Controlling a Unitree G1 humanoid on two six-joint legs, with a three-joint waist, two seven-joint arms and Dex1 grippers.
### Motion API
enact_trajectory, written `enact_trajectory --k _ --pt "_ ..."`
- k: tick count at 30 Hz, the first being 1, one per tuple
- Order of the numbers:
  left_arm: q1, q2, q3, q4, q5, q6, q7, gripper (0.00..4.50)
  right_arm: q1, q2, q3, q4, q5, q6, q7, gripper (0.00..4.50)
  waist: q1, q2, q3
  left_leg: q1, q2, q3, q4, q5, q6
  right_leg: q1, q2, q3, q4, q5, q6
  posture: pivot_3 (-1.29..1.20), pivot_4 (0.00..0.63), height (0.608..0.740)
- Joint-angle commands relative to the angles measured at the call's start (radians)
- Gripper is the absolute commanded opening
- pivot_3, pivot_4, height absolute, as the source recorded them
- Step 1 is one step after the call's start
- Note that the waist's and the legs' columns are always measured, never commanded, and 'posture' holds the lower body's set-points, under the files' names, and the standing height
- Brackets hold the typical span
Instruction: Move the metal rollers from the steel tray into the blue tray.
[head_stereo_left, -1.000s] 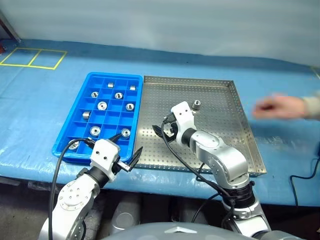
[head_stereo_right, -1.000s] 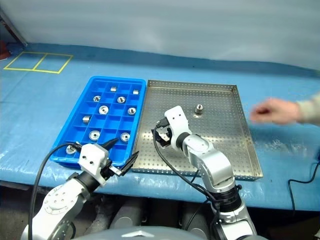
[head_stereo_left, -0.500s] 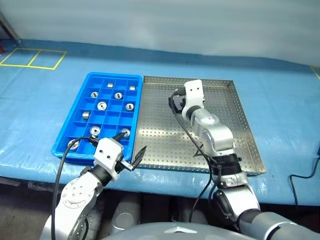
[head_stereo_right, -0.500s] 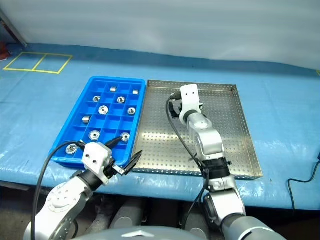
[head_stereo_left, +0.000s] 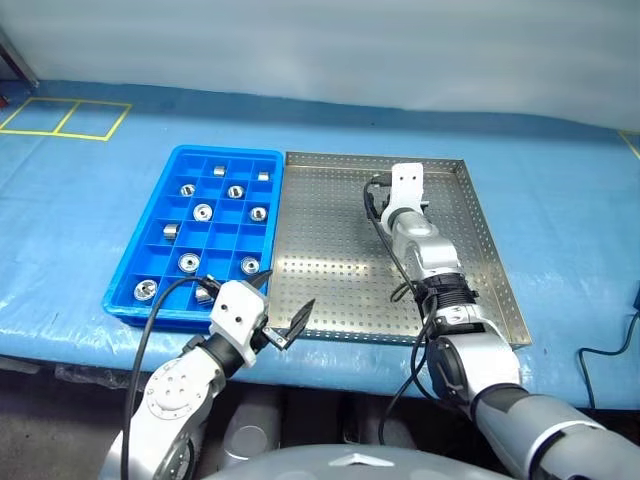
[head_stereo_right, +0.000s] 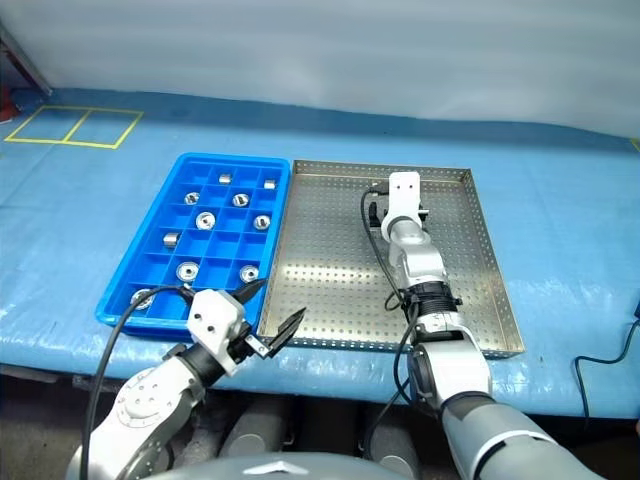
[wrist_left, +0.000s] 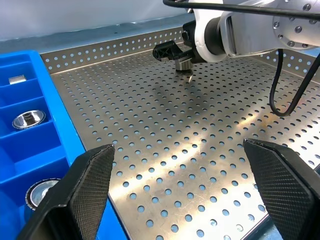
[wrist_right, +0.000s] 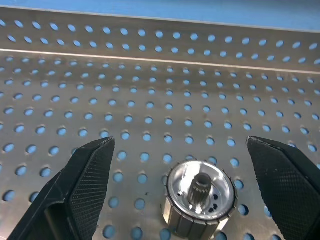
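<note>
Blue tarp-covered table (head_stereo_left: 80, 190) under steel tray (head_stereo_left: 330, 270) and blue tray (head_stereo_left: 150, 255). Lone metal roller (wrist_right: 200, 200) upright at six o'clock, centred between right gripper's (wrist_right: 180, 190) wide-open jaws, untouched. Left gripper (head_stereo_right: 268, 312) gaping too, empty.

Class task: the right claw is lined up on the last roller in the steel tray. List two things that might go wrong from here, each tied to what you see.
1. The roller stands upright, free, between the open right claw fingers; an off-centre close may tip it or send it rolling across the steel tray.
2. The open left claw hovers by the blue tray; carrying across might crowd it.
</note>
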Motion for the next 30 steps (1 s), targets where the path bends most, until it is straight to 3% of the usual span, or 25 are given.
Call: enact_trajectory --k 1,2,5,12,18,24,30 --pt "-0.009 -0.005 -0.007 -0.023 0.004 -0.018 0.005 4.5 -0.029 0.001 -0.032 0.036 0.018 -0.04 -0.004 4.45 -0.002 0.0 0.0 0.0 0.0 0.0 0.0 0.0 0.0 0.0 0.0 0.0 0.0 0.0 0.0 0.32 0.15 0.74" --pt "-0.009 -0.006 -0.007 -0.023 0.005 -0.018 0.005 4.5 -0.031 0.001 -0.038 0.048 0.022 -0.045 -0.005 4.45 -0.002 0.0 0.0 0.0 0.0 0.0 0.0 0.0 0.0 0.0 0.0 0.0 0.0 0.0 0.0 0.32 0.15 0.74" --pt "-0.011 -0.005 -0.005 -0.021 0.007 -0.018 0.006 4.5 -0.035 0.003 -0.051 0.067 0.034 -0.058 -0.004 3.87 -0.006 0.0 0.0 0.001 0.0 0.001 0.0 0.0 0.0 0.0 0.0 0.001 0.001 0.0 0.0 0.33 0.15 0.74" --pt "-0.007 -0.004 -0.004 -0.02 0.01 -0.018 0.007 4.5 -0.024 0.014 -0.048 0.028 0.049 -0.045 0.034 1.7 -0.009 0.0 0.0 0.001 0.001 0.002 0.0 0.0 0.0 0.0 0.0 0.002 0.002 0.0 0.0 0.33 0.15 0.74" --pt "0.009 -0.009 0.017 -0.029 0.034 -0.046 0.032 4.5 0.008 0.053 0.054 -0.178 0.046 0.053 0.154 1.71 -0.012 0.001 0.001 0.001 0.001 0.002 0.0 0.0 0.0 -0.001 0.0 0.003 0.002 0.0 0.0 0.35 0.15 0.74" --pt "0.036 -0.058 0.141 -0.059 0.07 -0.078 0.124 4.5 0.063 0.125 0.229 -0.495 0.07 0.207 0.302 1.71 -0.003 0.001 0.001 0.001 0.002 0.001 -0.001 0.0 0.0 -0.002 0.0 0.002 0.002 -0.001 0.003 0.42 0.15 0.74" --pt "0.106 -0.068 0.225 -0.123 0.063 -0.068 0.153 4.5 0.08 0.187 0.363 -0.596 0.057 0.237 0.362 1.71 0.037 0.001 0.0 0.0 0.002 0.0 -0.001 0.0 0.0 -0.002 -0.001 0.001 0.002 -0.003 0.005 0.49 0.15 0.74"
